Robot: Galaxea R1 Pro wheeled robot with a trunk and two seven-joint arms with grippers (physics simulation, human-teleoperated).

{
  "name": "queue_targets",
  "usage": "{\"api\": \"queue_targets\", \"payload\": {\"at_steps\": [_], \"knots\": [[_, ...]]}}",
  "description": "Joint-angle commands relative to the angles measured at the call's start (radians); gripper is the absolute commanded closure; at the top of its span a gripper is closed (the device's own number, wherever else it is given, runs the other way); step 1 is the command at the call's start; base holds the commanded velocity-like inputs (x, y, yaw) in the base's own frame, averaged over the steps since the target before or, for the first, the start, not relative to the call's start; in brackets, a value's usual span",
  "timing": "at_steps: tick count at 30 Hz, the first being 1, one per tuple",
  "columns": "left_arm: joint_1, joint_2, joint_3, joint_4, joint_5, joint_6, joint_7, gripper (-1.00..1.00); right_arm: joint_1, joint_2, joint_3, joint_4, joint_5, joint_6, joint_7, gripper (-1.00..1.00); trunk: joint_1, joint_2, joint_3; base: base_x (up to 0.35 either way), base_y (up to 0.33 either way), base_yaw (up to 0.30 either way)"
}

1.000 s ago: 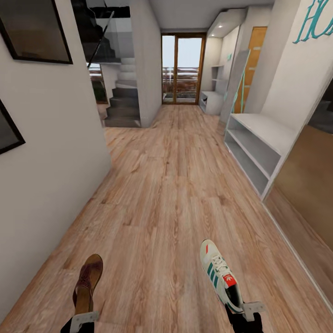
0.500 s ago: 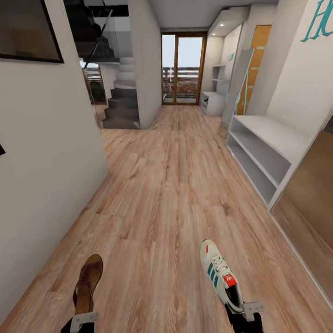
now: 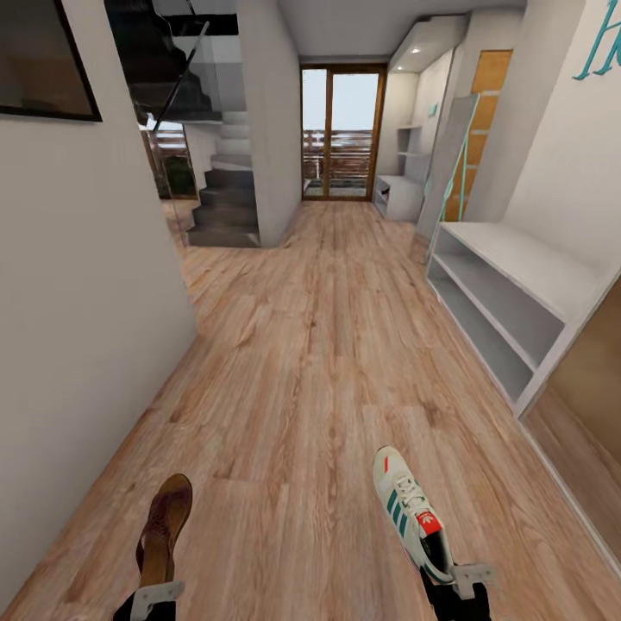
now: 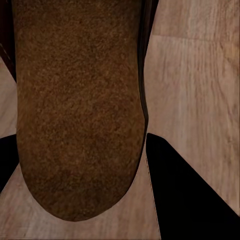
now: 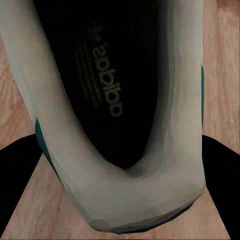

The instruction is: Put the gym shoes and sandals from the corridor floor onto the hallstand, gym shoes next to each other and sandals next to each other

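You are carrying a sandal (image 3: 164,526) in your left gripper (image 3: 155,598) and a sneaker (image 3: 410,512) in your right gripper (image 3: 457,580), both held up over the wood floor (image 3: 302,362) as you are facing down the corridor; the shoe rack (image 3: 504,297) is standing ahead along the right wall, well apart from both shoes, its two shelves looking bare.

The risk, as I judge it: each shoe is being pinched at the heel end only, with the toe sticking out forward (a long lever), so a jolt from the base or a fast swing toward the rack could be twisting it loose and dropping it back on the floor; the sneaker's toe could also be clipping the rack's near corner if you are turning in too tight.

At the left wrist, the sandal's heel (image 4: 75,125) is sitting between the dark fingers, which are closed on it; at the right wrist, the sneaker's heel rim (image 5: 135,200) is likewise lying between the closed fingers.
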Motion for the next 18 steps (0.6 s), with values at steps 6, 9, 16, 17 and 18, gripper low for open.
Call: {"api": "queue_targets", "payload": {"at_steps": [6, 9, 16, 17, 18], "knots": [[-0.001, -0.001, 0.009, 0.000, -0.012, -0.003, 0.000, 1.00, -0.001, 0.000, -0.009, 0.001, 0.006, -0.003, 0.004, 1.00, 0.000, 0.000, 0.005, 0.339, 0.000, 0.000], [-0.001, -0.001, 0.009, 0.000, -0.012, -0.003, 0.001, 1.00, -0.001, 0.000, -0.010, 0.001, 0.006, -0.003, 0.004, 1.00, 0.000, 0.000, 0.005, 0.339, 0.000, 0.000], [-0.001, -0.001, 0.009, 0.000, -0.012, -0.003, 0.002, 1.00, -0.001, 0.000, -0.009, 0.001, 0.006, -0.003, 0.004, 1.00, 0.000, 0.000, 0.005, 0.339, 0.000, 0.000], [-0.001, -0.001, 0.009, 0.000, -0.012, -0.003, 0.002, 1.00, -0.001, 0.000, -0.010, 0.001, 0.006, -0.003, 0.004, 1.00, 0.000, 0.000, 0.005, 0.339, 0.000, 0.000], [-0.001, -0.001, 0.009, 0.000, -0.012, -0.003, 0.002, 1.00, -0.001, 0.000, -0.009, 0.001, 0.006, -0.003, 0.004, 1.00, 0.000, 0.000, 0.005, 0.339, 0.000, 0.000]]}}
